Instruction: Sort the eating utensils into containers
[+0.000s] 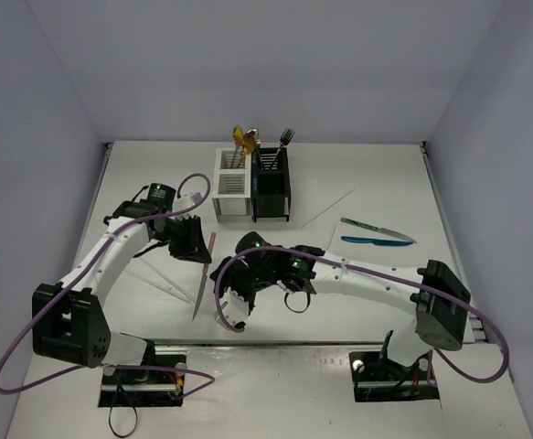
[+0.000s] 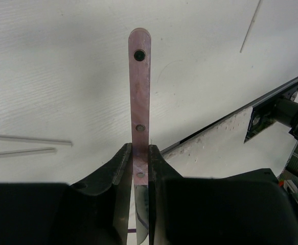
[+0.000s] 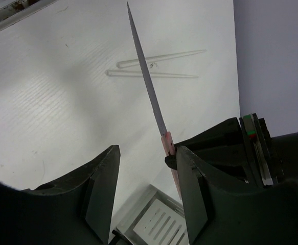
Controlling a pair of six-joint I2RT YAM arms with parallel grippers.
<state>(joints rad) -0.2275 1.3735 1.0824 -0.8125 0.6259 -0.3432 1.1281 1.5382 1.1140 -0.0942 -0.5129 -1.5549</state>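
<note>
Nearest the arms' bases, the knife (image 1: pixel 202 279) hangs on a near-to-far line. Its grey blade tip points toward the near edge of the surface (image 1: pixel 385 183), and its pink handle points toward the caddies. The left gripper (image 2: pixel 140 148) has its jaws pinching the knife close to where handle meets blade, so the riveted handle sticks out past the fingertips, rounded end first.

Just right of the blade is the right gripper (image 3: pixel 147 153), jaws part open and holding nothing. Seen from its wrist, the knife runs away from it, point farthest off. The handle is close by one finger (image 3: pixel 189 173); touching or not, I cannot tell. Beyond the blade in that view, two clear sticks (image 3: pixel 161 56) lie in a narrow V.

Over on the right, well apart, a green-handled piece and a blue one lie side by side, long axes roughly left to right. Farther back stand the white caddy (image 1: pixel 232 186) and black caddy (image 1: pixel 271 185), touching. Gold utensils (image 1: pixel 243 142) stand upright in the white one and silver forks (image 1: pixel 284 138) in the black.
</note>
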